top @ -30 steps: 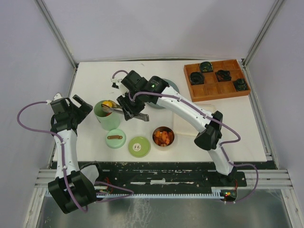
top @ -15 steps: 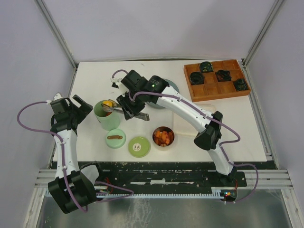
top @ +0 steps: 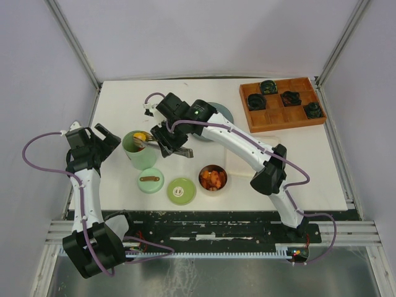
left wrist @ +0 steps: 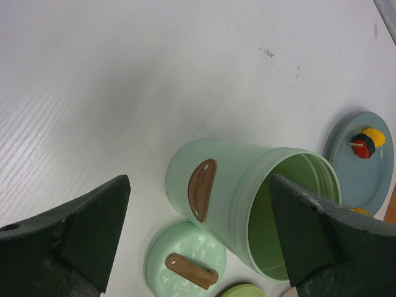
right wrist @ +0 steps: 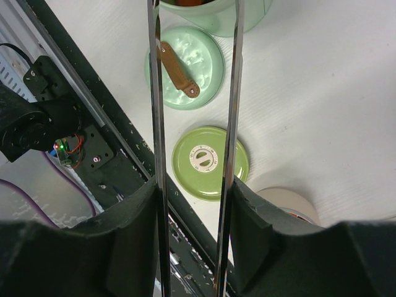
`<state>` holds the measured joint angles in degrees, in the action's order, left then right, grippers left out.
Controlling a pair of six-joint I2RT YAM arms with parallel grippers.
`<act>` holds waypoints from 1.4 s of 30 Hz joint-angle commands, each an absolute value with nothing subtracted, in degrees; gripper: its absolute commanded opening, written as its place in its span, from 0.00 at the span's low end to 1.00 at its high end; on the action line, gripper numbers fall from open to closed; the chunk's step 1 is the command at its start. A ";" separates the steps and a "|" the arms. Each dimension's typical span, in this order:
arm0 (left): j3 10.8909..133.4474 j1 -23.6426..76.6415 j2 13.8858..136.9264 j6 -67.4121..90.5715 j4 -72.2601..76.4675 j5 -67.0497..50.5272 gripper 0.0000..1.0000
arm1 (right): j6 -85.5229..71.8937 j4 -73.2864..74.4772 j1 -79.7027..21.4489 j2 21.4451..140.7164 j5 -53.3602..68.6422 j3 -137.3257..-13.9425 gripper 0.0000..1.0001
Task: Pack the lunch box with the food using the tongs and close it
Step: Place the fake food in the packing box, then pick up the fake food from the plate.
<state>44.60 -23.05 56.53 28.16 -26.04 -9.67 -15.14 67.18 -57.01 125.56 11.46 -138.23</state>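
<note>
The mint-green canister (top: 140,153) of the lunch box stands open at the left. Its brown-handled flat lid (top: 150,180) and the lime-green lid (top: 181,190) lie in front of it. My right gripper (top: 168,141) is shut on the silver tongs (right wrist: 234,93). The tongs' tips reach over the canister's mouth, where a yellow piece of food (top: 141,136) shows. A steel bowl (top: 213,178) holds orange food. My left gripper (top: 100,140) stands open just left of the canister (left wrist: 247,198), nothing between its fingers. One more food piece (left wrist: 366,142) lies on the grey-blue plate (left wrist: 346,179).
A compartmented wooden tray (top: 281,111) with dark green-black objects sits at the back right. The right arm crosses over the grey-blue plate (top: 221,113). The table's near edge and a black rail (right wrist: 111,154) run below the lids.
The right arm has shifted slightly left over the canister. The tongs' arms have spread a little. The left arm has not moved.
</note>
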 commanded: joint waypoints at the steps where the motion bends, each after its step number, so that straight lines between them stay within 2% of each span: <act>1: 44.73 -23.20 56.37 29.51 -23.97 -11.07 1.00 | -15.29 64.38 -57.33 124.41 11.58 -140.79 0.50; 15: 44.67 -23.23 56.34 29.51 -23.92 -11.07 1.00 | -15.45 63.52 -57.37 123.16 10.85 -139.68 0.54; 23: 44.65 -23.29 56.21 29.52 -23.98 -10.99 1.00 | -17.25 55.60 -57.39 115.45 10.72 -132.19 0.53; 28: 44.65 -23.27 56.10 29.52 -23.99 -11.19 0.99 | -17.68 52.71 -56.82 109.87 1.89 -127.51 0.53; 32: 44.65 -23.26 56.13 29.54 -23.95 -11.39 1.00 | -20.71 53.03 -52.75 106.63 -5.80 -121.95 0.53; 42: 44.65 -23.22 56.07 29.53 -23.90 -11.51 0.99 | -23.90 59.87 -38.60 107.54 -5.21 -112.47 0.53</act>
